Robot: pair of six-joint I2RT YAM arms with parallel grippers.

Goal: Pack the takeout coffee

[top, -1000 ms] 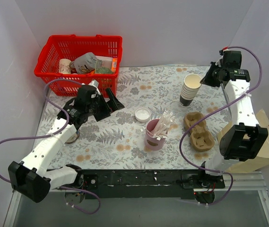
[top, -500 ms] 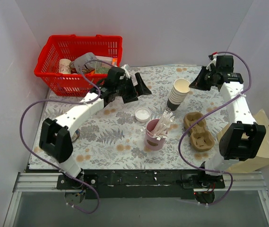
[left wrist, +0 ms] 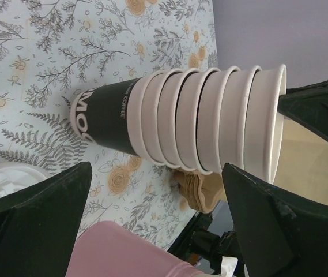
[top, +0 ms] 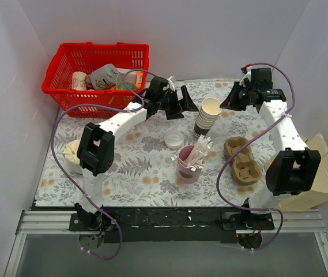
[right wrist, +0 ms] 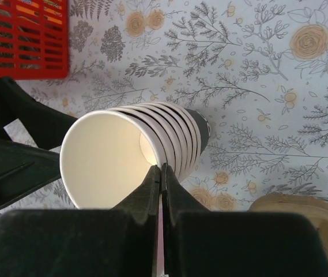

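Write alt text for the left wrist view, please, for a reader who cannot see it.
A stack of cream paper cups, nested in a dark cup, runs sideways across the frame beyond the wide-open fingers of the left claw. A white lid and a pink cup show below.

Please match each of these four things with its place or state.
Things:
1. red basket
2. pink cup
3. white lid
4. cup stack

Places or states:
A. between the open left gripper and the shut right gripper
B. at the table's far left corner
C. holds white sticks
D. lying alone on the tablecloth

Pairs: 1-B, 2-C, 3-D, 4-A
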